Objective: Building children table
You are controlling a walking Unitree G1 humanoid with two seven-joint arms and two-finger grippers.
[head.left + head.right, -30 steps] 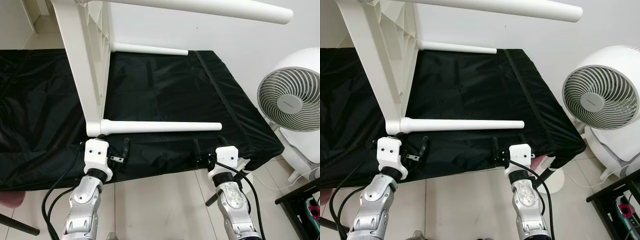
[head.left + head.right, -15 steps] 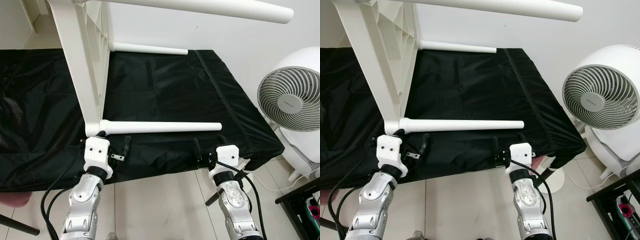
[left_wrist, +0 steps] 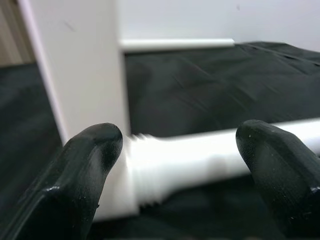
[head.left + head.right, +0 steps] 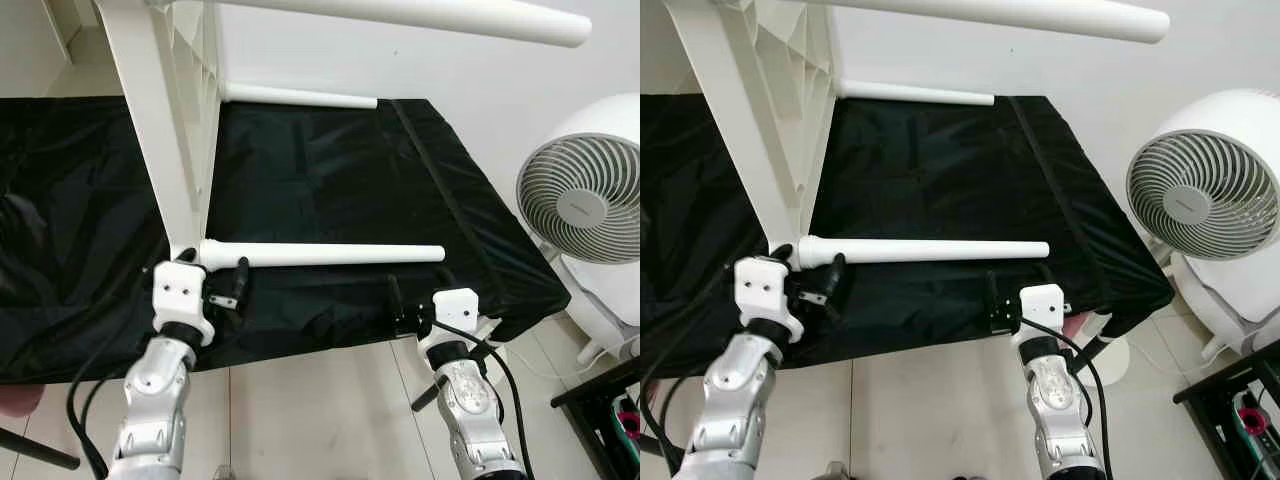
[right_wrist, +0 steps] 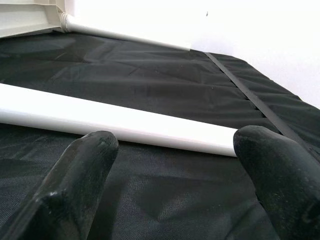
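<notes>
A white children's table [image 4: 165, 130] lies tipped on its side on a table covered in black fabric [image 4: 330, 180], filling the upper left of the left eye view. Its flat top stands on edge, and round white legs stick out toward the right. The nearest leg [image 4: 325, 255] runs level across the middle of the frame, just above the cover. A second leg [image 4: 300, 97] lies farther back, and a third [image 4: 400, 15] crosses the top edge.

The left gripper [image 4: 213, 278] sits at the lower left, its black fingers spread on either side of the nearest leg's threaded base, where the leg meets the tabletop corner. In the left wrist view the fingertips [image 3: 87, 160] flank the ribbed collar [image 3: 142, 170] without closing on it. The right gripper [image 4: 415, 297] rests lower centre-right, released and holding nothing, just below the leg's free end [image 5: 220, 141].

A white floor fan [image 4: 585, 205] stands on the tiled floor [image 4: 310, 410] at the right edge.

Risks, as I judge them: the table balances on a soft, wrinkled cover, so a sideways push at the joint could tip or slide it. Gripping the smooth round leg at the collar could slip instead of turning it. Twisting a leg that is not seated straight could cross its threads. A leg working loose could roll off toward the fan.
</notes>
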